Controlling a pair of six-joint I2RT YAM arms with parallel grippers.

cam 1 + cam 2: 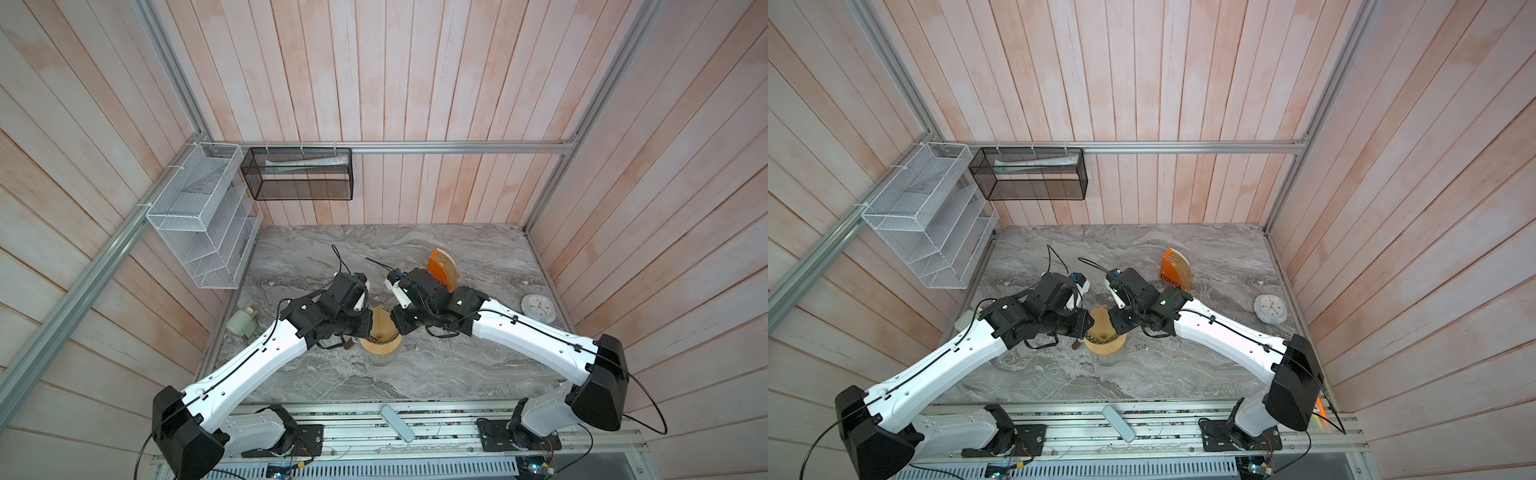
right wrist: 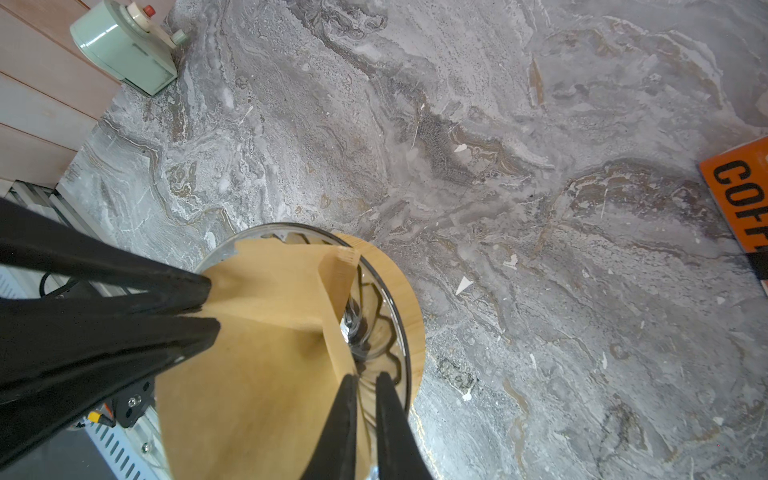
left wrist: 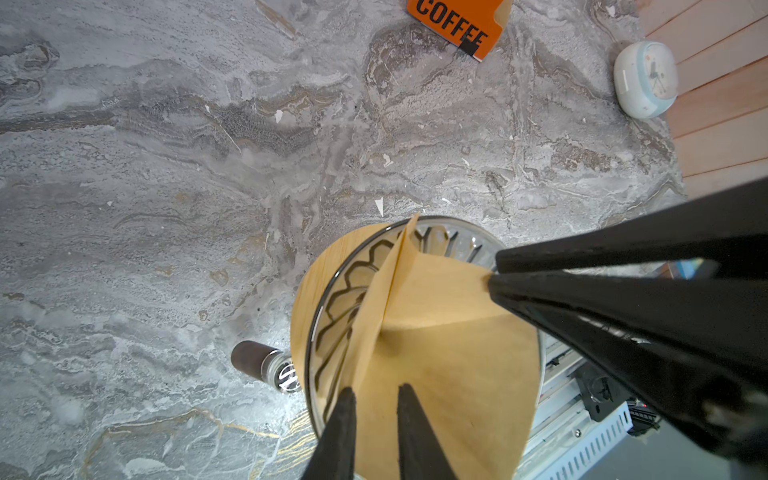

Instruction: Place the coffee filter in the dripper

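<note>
**Q:** Grippers and filter?
**A:** Right gripper [image 2: 368,377]: jaws pressed nearly together on the rim of the filter [image 3: 440,353]. Left gripper [image 3: 374,392]: jaws narrowly apart with the opposite rim between them; whether they bite cannot be told. The filter is opened to a cone and spans the gap between the two grippers. Its point is down inside the dripper [image 3: 353,291] and its rim is above the glass. Part of the ribbed glass shows uncovered.

**Q:** Containers and contents?
**A:** The dripper sits on a wooden ring [image 3: 316,282]; a dark handle [image 3: 253,359] juts out beside it, on the left arm's side. Orange stand [image 1: 1170,272], behind and to the right: a stack of tan sheets. Black basket [image 1: 299,189] on the back wall: one pale packet [image 1: 307,163]. White rack [image 1: 199,232] on the left wall: contents unclear.

**Q:** Edges and open room?
**A:** The dripper stands near the middle of the table [image 1: 457,365], toward the front, with bare marble all round it. Clock [image 1: 538,308]: near the right edge. Green box [image 2: 124,54]: at the left edge, against the wall. Boarded walls close the left, back and right. Both arms reach in from the front.
</note>
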